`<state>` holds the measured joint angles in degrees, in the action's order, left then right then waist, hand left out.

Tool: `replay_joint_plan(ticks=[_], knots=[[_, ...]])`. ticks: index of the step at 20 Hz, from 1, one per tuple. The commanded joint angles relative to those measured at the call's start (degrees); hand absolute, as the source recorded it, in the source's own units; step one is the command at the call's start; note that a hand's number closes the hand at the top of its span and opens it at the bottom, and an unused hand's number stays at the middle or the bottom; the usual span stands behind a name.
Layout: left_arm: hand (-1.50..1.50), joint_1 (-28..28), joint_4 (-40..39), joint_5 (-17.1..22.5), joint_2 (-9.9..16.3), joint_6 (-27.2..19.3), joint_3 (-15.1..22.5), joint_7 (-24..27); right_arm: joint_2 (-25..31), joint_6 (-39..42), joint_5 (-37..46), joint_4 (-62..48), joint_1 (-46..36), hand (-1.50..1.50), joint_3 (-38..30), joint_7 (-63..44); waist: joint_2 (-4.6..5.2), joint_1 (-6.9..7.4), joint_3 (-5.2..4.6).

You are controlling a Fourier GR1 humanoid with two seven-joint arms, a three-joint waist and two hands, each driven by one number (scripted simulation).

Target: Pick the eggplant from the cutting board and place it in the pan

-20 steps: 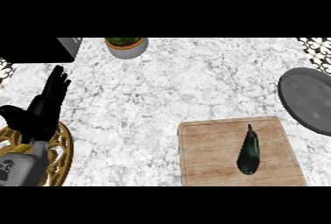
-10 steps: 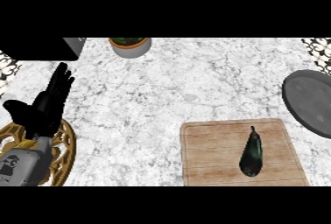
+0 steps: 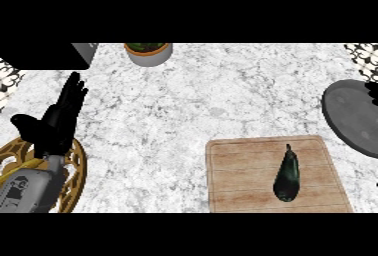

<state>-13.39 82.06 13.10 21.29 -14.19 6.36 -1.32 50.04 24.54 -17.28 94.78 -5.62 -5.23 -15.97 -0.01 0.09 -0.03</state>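
Here, at the far left, the left hand (image 3: 57, 122) shows over the marble table (image 3: 184, 100), fingers straight and held together pointing up the view, thumb spread out to the left; it holds nothing. Its grey forearm comes in from the lower left corner, above a round golden wire stand (image 3: 72, 175) that lies on the table under the wrist. Some marks show on the forearm's casing, too small to read.

A dark box-like thing (image 3: 44, 55) sits at the upper left corner, and just to its right a grey pot (image 3: 149, 52) with a brown rim and green inside stands at the table's far edge.

Further right, the wooden cutting board (image 3: 236, 175) lies near the lower edge, its sides roughly square to the view. The eggplant (image 3: 286, 175) lies on the board's right half, dark green to black, its long axis nearly up and down the view with a slight tilt: the thin stem end points up and a little right, toward the far side, and the fat rounded end lies nearer the lower edge. Nothing touches it.

The grey pan (image 3: 351, 117) sits at the right edge, partly cut off, above and to the right of the board and apart from it. Bare marble lies between the hand and the board. Only the tips of the black right hand show, at the right edge over the pan.
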Motion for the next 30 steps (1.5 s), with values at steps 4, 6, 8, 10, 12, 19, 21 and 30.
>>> replay_joint_plan(ticks=[4, 6, 8, 10, 12, 19, 21, 30], knots=[[0.0, 2.1, 1.3, -0.8, -0.6, 4.0, -1.8, -0.2, -2.7, 3.5, -0.2, 3.7, -2.5, -1.5, -0.1, -10.3, -0.01, -0.02, 0.01], [0.0, 0.5, 0.6, -0.8, 0.3, 3.5, -3.8, 0.2, -6.2, -0.9, 3.7, 9.9, -0.2, -1.5, 4.9, -14.5, -0.03, -0.19, -0.01], [0.0, 0.0, 1.5, -3.3, -2.6, 2.1, -1.9, -1.4, -6.0, 2.7, 3.3, 7.7, 0.7, -1.5, 1.3, -13.8, -0.03, -0.33, 0.01], [0.0, -2.5, -1.8, -2.9, -1.6, 4.0, -4.3, -1.7, -8.6, 1.9, 6.6, 2.8, -3.6, -1.5, 2.1, -13.8, 0.07, -0.08, 0.02], [0.0, -0.8, -1.4, -4.1, -3.0, 3.6, -3.4, 0.3, -10.6, -0.3, 10.4, 8.7, 1.5, -1.5, 4.1, -15.7, 0.01, -0.33, 0.01], [0.0, -1.0, -0.6, -5.5, -5.4, 4.2, -4.4, -1.0, -13.4, 5.9, 15.3, -1.8, -3.9, -1.5, 4.5, -12.8, 0.06, 0.05, 0.02], [0.0, -0.7, -1.5, -5.3, -5.4, 5.2, -5.1, -0.7, -14.6, 6.9, 18.0, -6.3, -1.7, -1.5, 3.7, -5.6, 0.07, 0.02, 0.04], [0.0, 2.2, 4.7, -7.4, -4.6, 6.8, -6.7, -3.5, -20.6, 9.2, 24.2, -8.5, -6.8, -1.5, 7.3, -7.6, 0.0, 0.36, 0.04]])
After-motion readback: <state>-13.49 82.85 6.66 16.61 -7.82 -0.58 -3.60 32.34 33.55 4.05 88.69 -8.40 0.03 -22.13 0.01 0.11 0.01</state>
